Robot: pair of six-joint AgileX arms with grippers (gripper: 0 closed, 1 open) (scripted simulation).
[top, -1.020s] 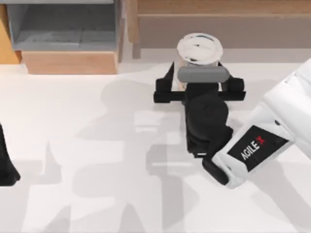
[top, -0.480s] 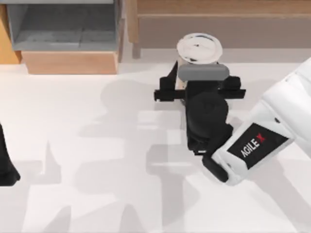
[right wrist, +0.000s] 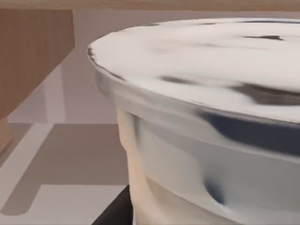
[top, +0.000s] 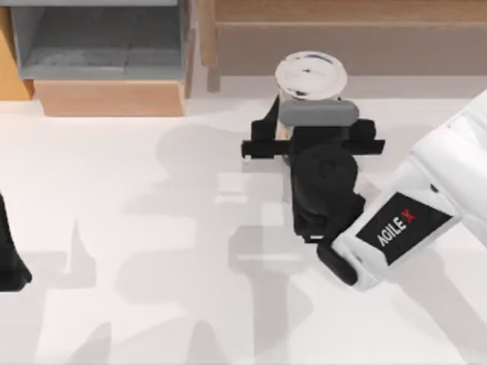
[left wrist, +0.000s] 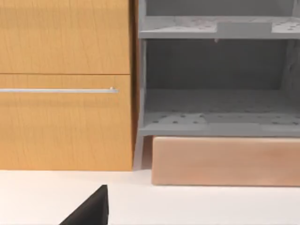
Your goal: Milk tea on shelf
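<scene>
R gripper (top: 310, 114) at table (top: 152, 289) centre-rear, fingers clamped either side of milk tea (top: 310, 76), cup upright w/ white lid, just in front of shelf (top: 342, 46) at rear right; grey cabinet (top: 99, 46) rear left; L gripper (top: 11, 262) parked at left edge, finger state can't tell.
</scene>
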